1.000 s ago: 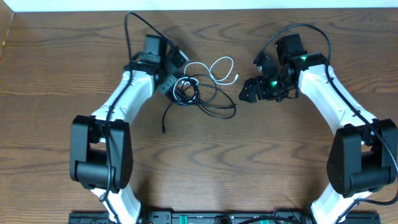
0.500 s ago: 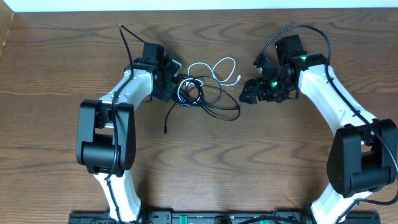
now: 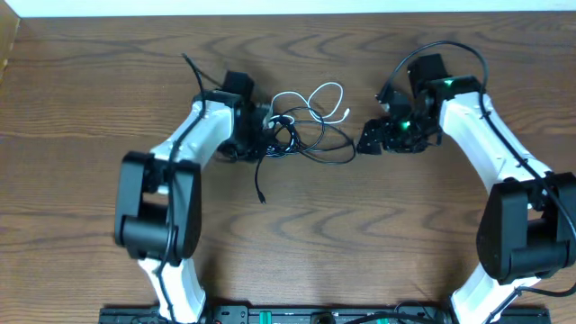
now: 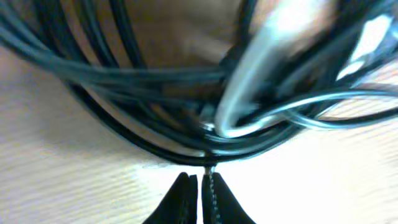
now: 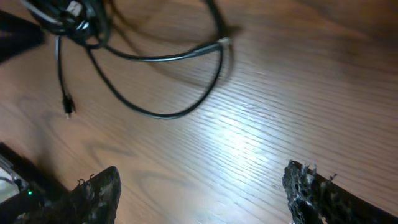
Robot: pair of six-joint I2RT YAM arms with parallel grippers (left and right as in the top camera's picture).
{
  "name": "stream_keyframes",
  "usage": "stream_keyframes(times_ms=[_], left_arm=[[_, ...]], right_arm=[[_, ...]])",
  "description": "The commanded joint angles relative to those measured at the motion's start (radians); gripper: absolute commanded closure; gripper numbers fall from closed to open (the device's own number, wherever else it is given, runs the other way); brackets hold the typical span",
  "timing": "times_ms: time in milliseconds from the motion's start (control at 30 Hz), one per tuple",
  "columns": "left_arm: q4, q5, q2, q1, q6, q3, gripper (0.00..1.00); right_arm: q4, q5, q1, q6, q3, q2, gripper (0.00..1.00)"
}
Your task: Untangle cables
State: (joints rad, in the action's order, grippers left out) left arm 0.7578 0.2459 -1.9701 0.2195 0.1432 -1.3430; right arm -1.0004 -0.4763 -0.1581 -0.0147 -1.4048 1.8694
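Tangled black and white cables [image 3: 292, 135] lie mid-table. The left gripper [image 4: 200, 190], its fingers pressed nearly together, touches the bundle's left edge. The right gripper [image 5: 199, 186] gapes wide just right of them.

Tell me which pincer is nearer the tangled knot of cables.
Left. The left pincer is right at the knot of cables, tips by the strands; the right pincer sits open, apart from it.
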Motion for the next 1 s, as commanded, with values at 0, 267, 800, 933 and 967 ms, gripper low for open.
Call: stream_keyframes(times_ms=[0,267,800,933,967], left_arm=[[-0.090,-0.048,0.147,-0.004,0.057,-0.026,0.90],[-0.217,-0.145,0.090,-0.004,0.152,0.000,0.90],[-0.050,0.061,-0.056,0.052,0.010,0.000,0.86],[0.029,0.055,-0.055,0.092,-0.054,-0.006,0.85],[0.051,0.050,-0.053,0.098,-0.063,-0.019,0.85]], right_arm=[[-0.007,0.002,0.037,0.011,0.000,-0.003,0.20],[-0.016,0.002,0.050,0.012,0.006,-0.003,0.20],[-0.014,0.002,0.045,0.012,0.007,-0.003,0.19],[-0.015,0.002,0.045,0.012,0.007,-0.003,0.19],[-0.014,0.002,0.045,0.012,0.007,-0.003,0.19]])
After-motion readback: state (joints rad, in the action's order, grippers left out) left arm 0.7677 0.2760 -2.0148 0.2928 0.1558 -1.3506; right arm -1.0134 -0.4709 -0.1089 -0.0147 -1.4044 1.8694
